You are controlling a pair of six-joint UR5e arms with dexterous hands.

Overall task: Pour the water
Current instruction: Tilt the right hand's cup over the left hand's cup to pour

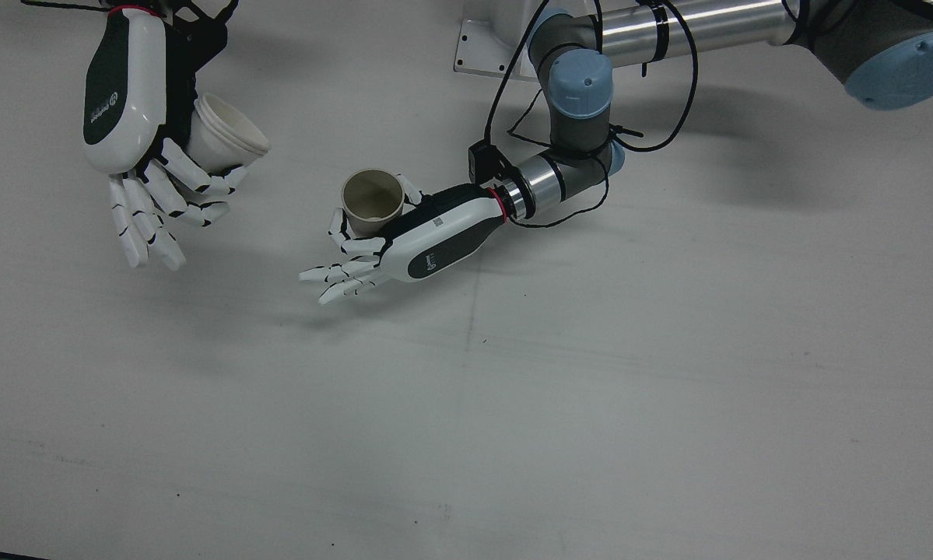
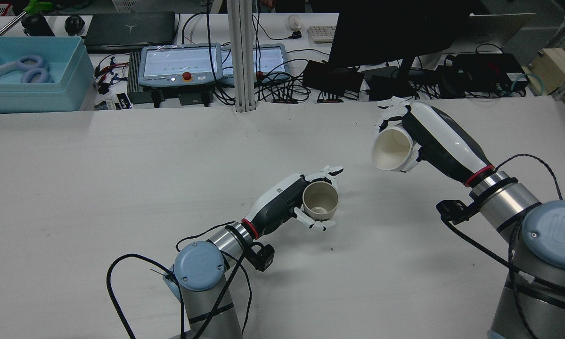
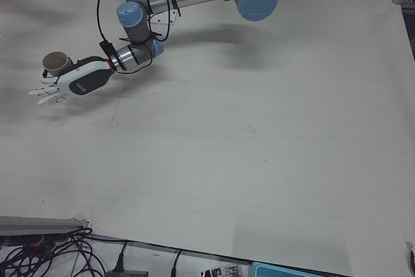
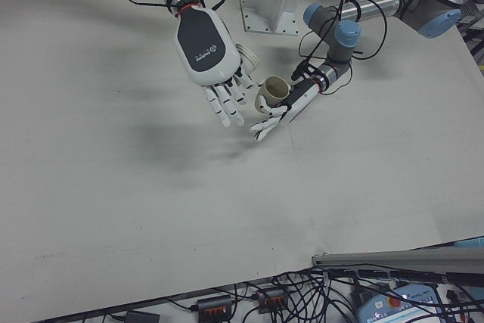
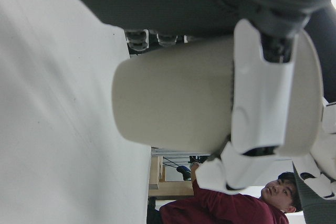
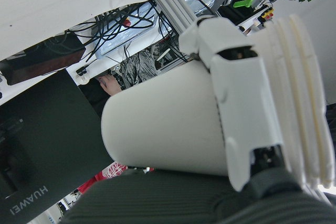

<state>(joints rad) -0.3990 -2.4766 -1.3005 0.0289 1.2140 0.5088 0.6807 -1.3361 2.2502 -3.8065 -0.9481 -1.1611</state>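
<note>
Cups gripped — fingers (image 2: 314, 225) around beige cup (image 2: 320, 199); white cup (image 2: 389, 149) tilted.

Two paper cups. The beige cup (image 1: 372, 202) stands upright with its mouth open upward, its inside looking empty, held low over the white table near the middle. The white cup (image 1: 225, 134), with a ribbed, stacked-looking rim, is held higher and tipped on its side, mouth toward the beige cup, well apart from it.
</note>
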